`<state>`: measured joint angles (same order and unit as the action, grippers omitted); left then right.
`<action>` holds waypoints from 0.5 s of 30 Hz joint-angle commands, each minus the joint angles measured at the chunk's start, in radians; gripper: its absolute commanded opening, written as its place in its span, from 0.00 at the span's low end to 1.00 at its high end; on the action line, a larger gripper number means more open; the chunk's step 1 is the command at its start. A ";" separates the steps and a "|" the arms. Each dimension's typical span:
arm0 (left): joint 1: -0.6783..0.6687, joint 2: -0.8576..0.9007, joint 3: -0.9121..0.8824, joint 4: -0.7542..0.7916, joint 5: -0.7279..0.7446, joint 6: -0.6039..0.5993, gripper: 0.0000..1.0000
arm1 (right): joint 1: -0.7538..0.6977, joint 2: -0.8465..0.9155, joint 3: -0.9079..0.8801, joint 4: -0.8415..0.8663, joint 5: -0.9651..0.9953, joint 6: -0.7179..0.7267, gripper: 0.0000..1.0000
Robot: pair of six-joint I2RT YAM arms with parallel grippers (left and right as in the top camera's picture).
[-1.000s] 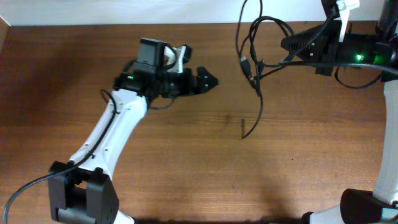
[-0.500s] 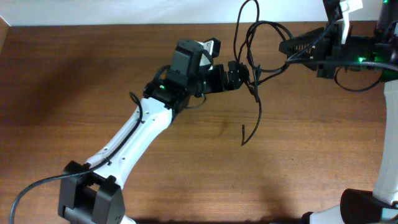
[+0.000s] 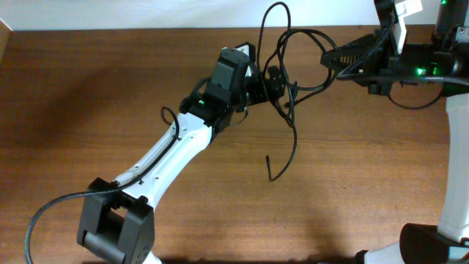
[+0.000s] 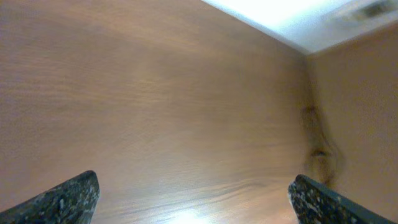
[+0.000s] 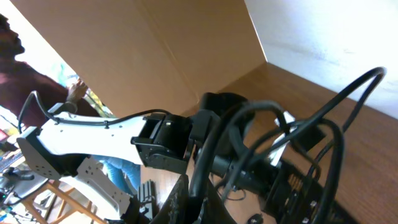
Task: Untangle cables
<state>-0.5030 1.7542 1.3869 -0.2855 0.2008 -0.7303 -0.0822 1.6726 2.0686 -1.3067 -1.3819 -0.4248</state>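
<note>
Hanging tangled and unfreed, the cables point(image 3: 295, 136) are clamped by the right gripper point(image 3: 329, 60); the left gripper point(image 3: 275, 82) is poised nearby, jaws apart.

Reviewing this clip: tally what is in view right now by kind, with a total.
White-and-black robot arms: 2
Tangled bundle of thin black cables: 1 (separate cords cannot be counted)
Brown wooden table: 1
Total: 4

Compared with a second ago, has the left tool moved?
Yes. In the overhead view the left tool has shifted rightward and nearer the far edge of the table, reaching the dangling cables.
</note>
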 commanded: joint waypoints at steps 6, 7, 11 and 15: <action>0.188 0.009 -0.001 -0.292 -0.109 0.008 0.99 | -0.003 -0.028 0.025 0.030 0.035 -0.004 0.04; 0.207 0.009 -0.001 -0.301 -0.055 0.055 1.00 | -0.008 -0.028 0.025 0.039 0.036 -0.004 0.04; 0.251 0.009 -0.001 -0.303 0.101 0.231 0.92 | -0.063 -0.028 0.025 0.050 0.035 -0.003 0.04; 0.252 0.009 -0.001 -0.307 0.133 0.319 0.77 | -0.116 -0.028 0.025 0.050 0.032 0.002 0.04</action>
<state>-0.2668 1.7542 1.3865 -0.5800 0.2951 -0.5243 -0.1501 1.6726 2.0686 -1.2633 -1.3060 -0.4229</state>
